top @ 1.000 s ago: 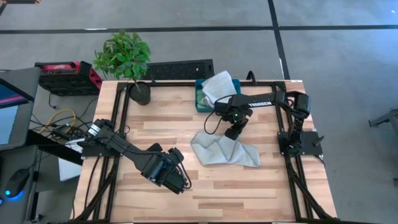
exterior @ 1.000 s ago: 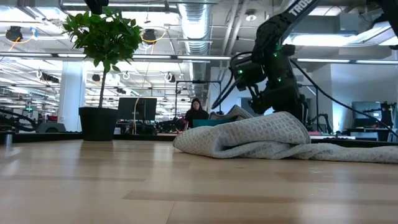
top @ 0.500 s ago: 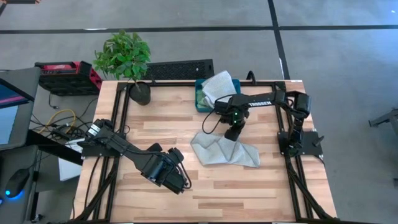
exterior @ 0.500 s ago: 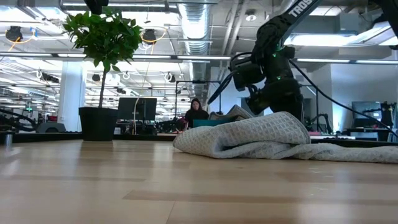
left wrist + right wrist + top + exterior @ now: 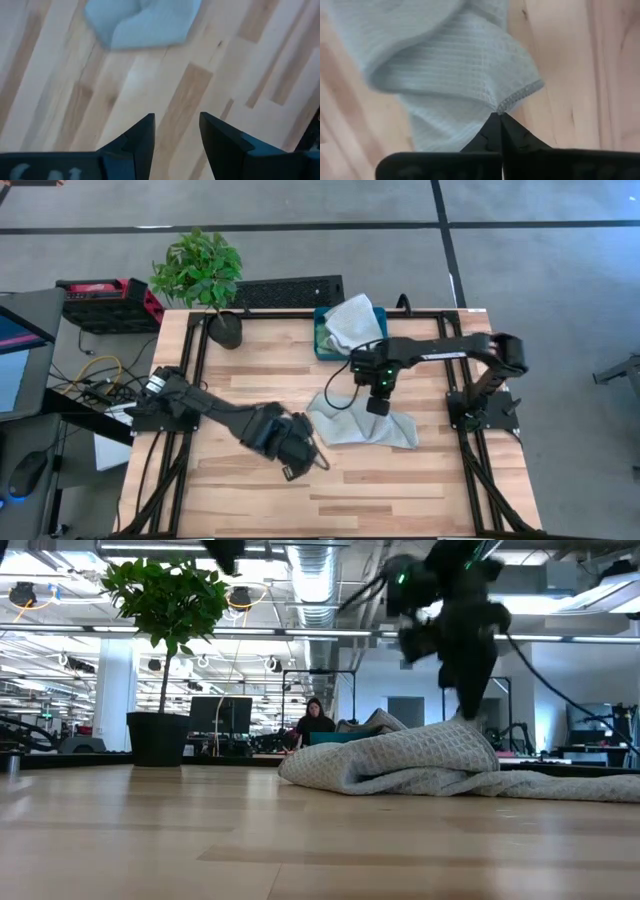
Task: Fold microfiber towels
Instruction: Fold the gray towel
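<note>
A pale grey microfiber towel (image 5: 360,427) lies crumpled on the wooden table, right of centre; in the low view it is a humped heap (image 5: 400,765). My right gripper (image 5: 376,406) stands over its far part, shut and empty. My left gripper (image 5: 312,456) hovers open just left of the towel, above bare wood (image 5: 177,131), with the towel (image 5: 142,20) ahead of its fingers. More towels (image 5: 352,318) are piled in a teal bin (image 5: 322,340) at the far edge. My right gripper is above the towel's hemmed edge (image 5: 515,100), its two shut fingertips empty, at a spot where the hem bends like a corner. The fingers come from above, pointing down (image 5: 470,700). The towel stays slack, its bulk resting on the table.
A potted plant (image 5: 205,275) stands at the table's far left corner. A black frame rail (image 5: 195,370) runs along the left side and another (image 5: 465,440) along the right. Bare wood (image 5: 400,490) lies along the near edge.
My left gripper has swung toward the table's right, close to the towel's left corner. My right arm has stretched and tipped more upright, its gripper shifting slightly toward the near edge and up, clear above the towel, now shut. The towel has kept its shape.
</note>
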Robot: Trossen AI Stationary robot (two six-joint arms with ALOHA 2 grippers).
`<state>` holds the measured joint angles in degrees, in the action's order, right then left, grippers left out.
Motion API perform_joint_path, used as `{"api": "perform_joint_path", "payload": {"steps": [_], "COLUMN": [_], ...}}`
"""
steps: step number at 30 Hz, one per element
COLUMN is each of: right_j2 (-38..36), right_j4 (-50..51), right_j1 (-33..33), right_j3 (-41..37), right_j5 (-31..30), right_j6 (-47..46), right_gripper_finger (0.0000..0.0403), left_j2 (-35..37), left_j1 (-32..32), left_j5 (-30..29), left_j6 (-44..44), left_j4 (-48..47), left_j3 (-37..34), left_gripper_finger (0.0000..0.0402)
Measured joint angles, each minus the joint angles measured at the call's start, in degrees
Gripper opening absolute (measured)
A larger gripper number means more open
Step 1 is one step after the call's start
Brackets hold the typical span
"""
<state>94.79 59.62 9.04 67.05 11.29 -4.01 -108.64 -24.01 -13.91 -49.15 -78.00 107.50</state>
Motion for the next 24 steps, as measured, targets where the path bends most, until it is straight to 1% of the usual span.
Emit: {"api": "perform_joint_path", "payload": {"steps": [3, 7, 10, 13, 16, 19, 21, 24], "right_j2": [-4.66, -9.82, -11.99, -13.18, -13.63, -13.61, -13.60, -13.58], "right_j4": [1.50, 1.61, 1.80, 1.59, 1.63, 1.86, 1.86, 1.96], "right_j1": [-1.49, -4.31, -6.30, -7.62, -8.21, -8.31, -8.30, -8.20], "right_j3": [0.00, 0.04, 0.07, 0.07, 0.07, 0.04, 0.04, 0.04], "right_j5": [-0.04, -0.42, -0.93, -1.16, -1.33, -1.77, -2.43, -2.58], "right_j6": [-1.83, -5.00, -5.94, -6.08, -6.10, -6.08, -6.06, -6.10], "right_gripper_finger": [0.0004, 0.0005, 0.0003, 0.0004, 0.0003, 0.0002, 0.0003, 0.0004], "left_j2": [0.00, -0.28, -0.21, -0.26, -0.26, -0.26, -0.26, -0.24], "left_j1": [3.17, 7.64, 11.03, 14.66, 18.06, 21.25, 23.26, 25.81], "left_j5": [2.56, 9.12, 13.64, 17.36, 17.97, 18.14, 20.25, 25.14], "left_j6": [10.29, 26.33, 39.00, 48.28, 53.87, 56.70, 58.27, 60.26], "left_j4": [4.09, 11.85, 19.83, 25.40, 31.40, 35.90, 38.79, 44.01], "left_j3": [0.00, -0.05, -2.07, -4.79, -8.83, -12.59, -14.54, -18.25], "left_gripper_finger": [0.0148, 0.0148, 0.0148, 0.0148, 0.0148, 0.0148, 0.0148, 0.0148]}}
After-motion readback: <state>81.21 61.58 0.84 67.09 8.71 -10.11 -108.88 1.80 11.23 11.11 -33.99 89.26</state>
